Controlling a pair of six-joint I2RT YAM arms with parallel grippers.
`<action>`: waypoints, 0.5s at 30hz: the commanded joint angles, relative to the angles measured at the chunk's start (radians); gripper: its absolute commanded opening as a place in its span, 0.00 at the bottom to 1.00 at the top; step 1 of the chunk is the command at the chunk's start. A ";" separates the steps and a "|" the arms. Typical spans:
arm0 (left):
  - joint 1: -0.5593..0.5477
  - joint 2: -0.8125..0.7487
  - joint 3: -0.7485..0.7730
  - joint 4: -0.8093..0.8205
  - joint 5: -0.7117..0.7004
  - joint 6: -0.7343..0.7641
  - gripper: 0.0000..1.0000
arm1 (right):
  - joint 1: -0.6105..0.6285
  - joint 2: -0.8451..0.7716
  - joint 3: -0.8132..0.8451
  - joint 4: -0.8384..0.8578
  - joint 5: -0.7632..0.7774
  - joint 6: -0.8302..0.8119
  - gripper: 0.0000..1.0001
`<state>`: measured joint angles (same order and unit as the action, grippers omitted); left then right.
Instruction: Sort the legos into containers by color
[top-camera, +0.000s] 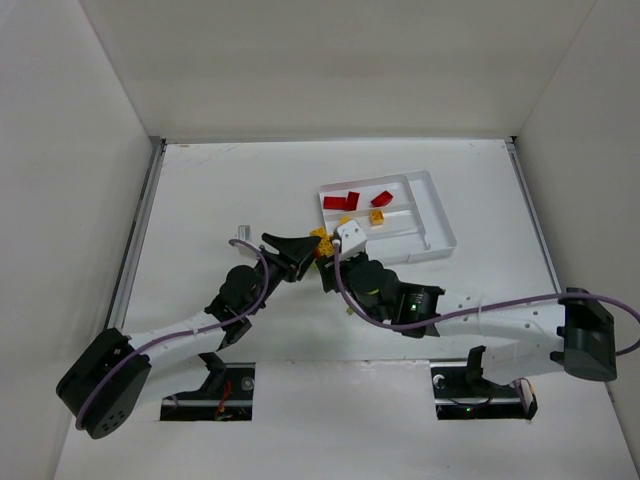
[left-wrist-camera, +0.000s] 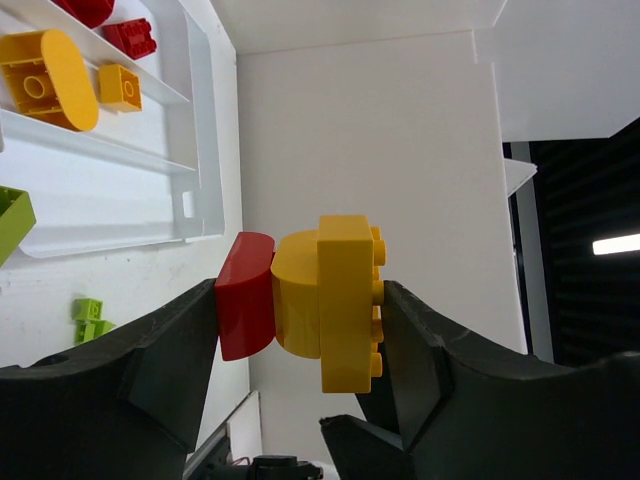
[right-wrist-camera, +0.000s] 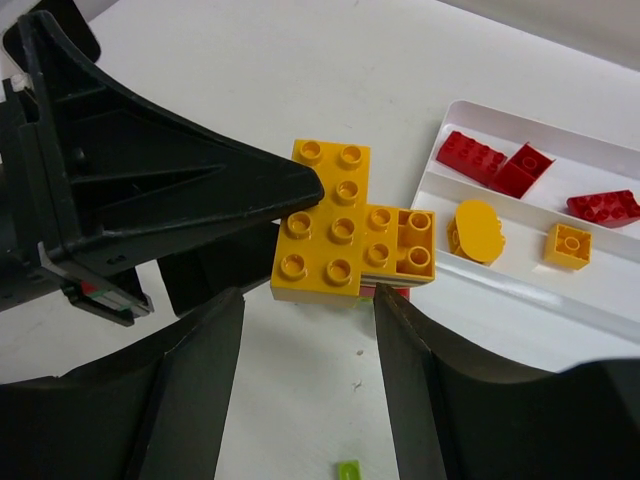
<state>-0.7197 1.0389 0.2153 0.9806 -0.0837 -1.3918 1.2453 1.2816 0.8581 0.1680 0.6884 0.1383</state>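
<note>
left gripper (left-wrist-camera: 300, 320) clamped on a red-and-yellow lego cluster (left-wrist-camera: 340, 300) | right gripper (right-wrist-camera: 310, 330) spread wide, holding nothing, fingertips just beside the cluster | both crowd the tray (top-camera: 430, 215) at its near-left corner | red legos (top-camera: 341, 201) in far slot, yellow legos (top-camera: 377, 216) in the next

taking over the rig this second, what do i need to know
Left tool shut on a stuck-together stack: a red brick and yellow bricks.
Right tool open, at the stack, not gripping it.
Tray: reds in one slot, yellows in the next.
Done: those sorted.
Left: split the stack and slot each piece by colour; green bits lie on the table.
</note>
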 joint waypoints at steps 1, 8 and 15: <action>-0.014 -0.011 0.052 0.058 -0.014 0.013 0.26 | 0.007 0.008 0.050 0.068 0.030 -0.022 0.60; -0.027 -0.014 0.042 0.058 -0.022 0.013 0.26 | 0.003 0.024 0.055 0.094 0.028 -0.020 0.54; -0.033 -0.016 0.044 0.058 -0.022 0.014 0.26 | -0.010 0.044 0.055 0.111 0.023 -0.006 0.39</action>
<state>-0.7399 1.0389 0.2195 0.9756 -0.1120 -1.3911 1.2385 1.3151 0.8692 0.2020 0.7151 0.1280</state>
